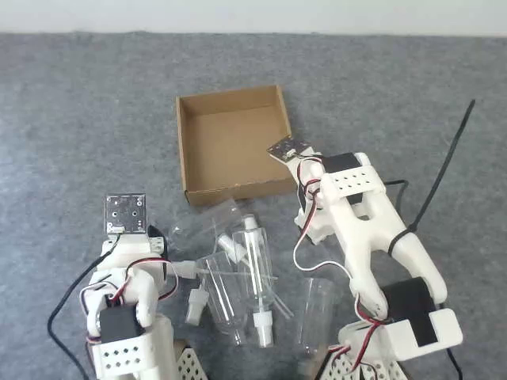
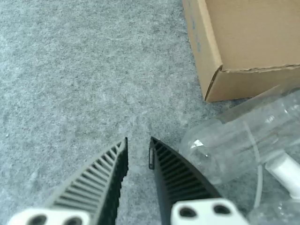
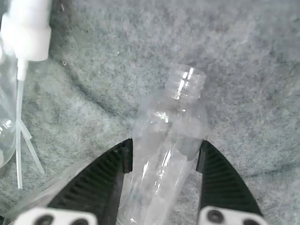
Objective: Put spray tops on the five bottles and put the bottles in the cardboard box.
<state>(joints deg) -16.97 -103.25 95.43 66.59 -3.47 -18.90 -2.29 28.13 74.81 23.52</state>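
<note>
The open cardboard box (image 1: 230, 146) (image 2: 243, 42) sits on the grey carpet, nothing inside it. Several clear bottles (image 1: 257, 265) lie in a heap in front of it, some with white spray tops (image 1: 264, 326). A loose white top (image 1: 196, 305) lies beside them. My right gripper (image 3: 164, 150) is open around an uncapped clear bottle (image 3: 176, 122), its open neck pointing away from the fingers. My left gripper (image 2: 138, 140) hovers over bare carpet, slightly open and holding nothing. A clear bottle (image 2: 234, 140) lies just beside it, near the box corner.
Another uncapped bottle (image 1: 315, 313) lies near the right arm's base. A capped bottle's spray head (image 3: 26, 28) and dip tube lie close to my right gripper. Open carpet spreads left of and behind the box. A black cable (image 1: 447, 170) runs off at the right.
</note>
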